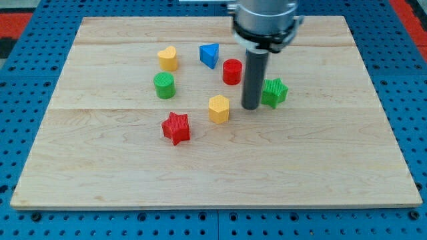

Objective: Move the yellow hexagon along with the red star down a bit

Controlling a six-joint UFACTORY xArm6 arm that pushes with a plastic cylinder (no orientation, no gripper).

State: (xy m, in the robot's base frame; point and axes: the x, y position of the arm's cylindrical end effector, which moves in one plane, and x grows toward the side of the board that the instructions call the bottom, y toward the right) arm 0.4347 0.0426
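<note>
looks like the approach step: my tip (251, 107), a bare rod gripping nothing, sits just right of the yellow hexagon (219, 109), red star (177, 128) below-left of that hexagon, so next I'd swing above it and push down

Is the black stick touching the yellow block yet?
Apart. The camera view shows a strip of bare wood between my tip and the yellow hexagon, which sits to the tip's left.
</note>
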